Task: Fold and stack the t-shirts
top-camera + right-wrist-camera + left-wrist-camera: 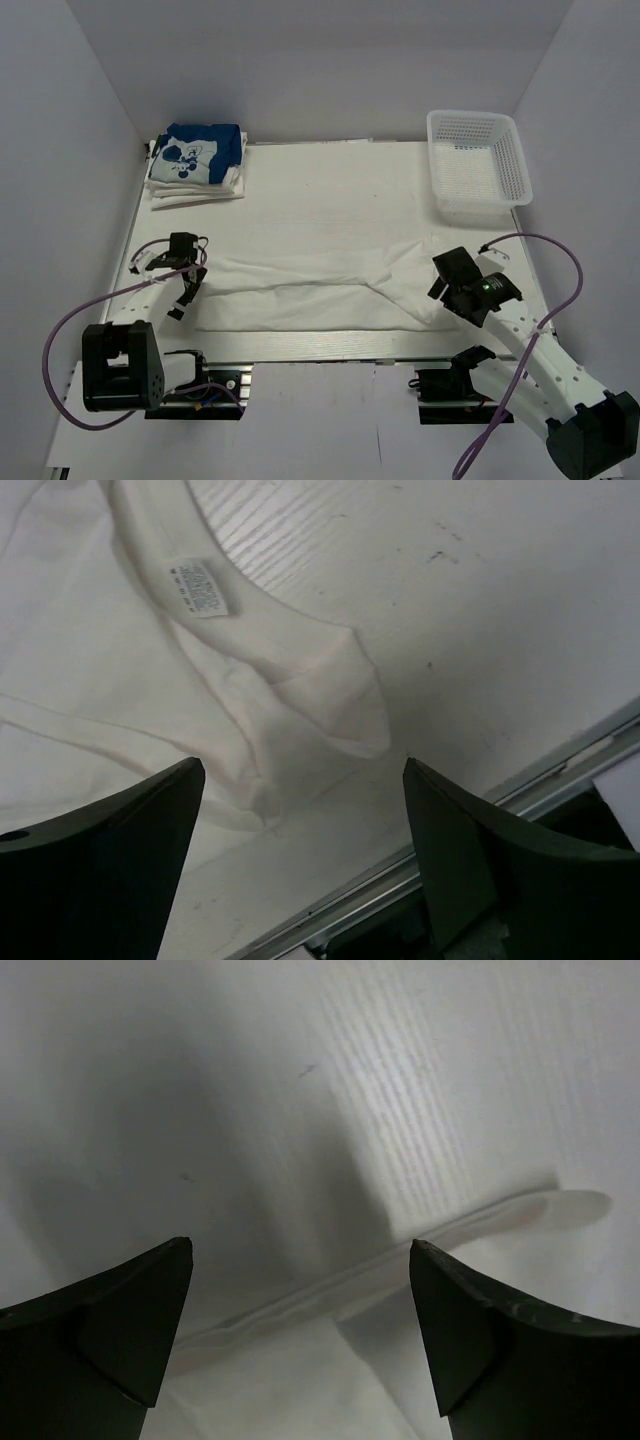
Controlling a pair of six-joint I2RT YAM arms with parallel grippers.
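Observation:
A white t-shirt [310, 285] lies spread and partly folded across the middle of the table. My left gripper [188, 290] is open just above its left edge; the left wrist view shows its hem [350, 1280] between my fingers. My right gripper [445, 285] is open above the shirt's right end; the right wrist view shows the collar with its label [203, 588] and a folded sleeve tip [340, 705]. A folded blue t-shirt with a white cartoon print [200, 152] tops a stack of folded white shirts [195, 190] at the back left.
A white plastic mesh basket [475, 160] stands at the back right. The table's metal front rail [320, 348] runs along the near edge and also shows in the right wrist view [520, 795]. White walls close in the table on three sides.

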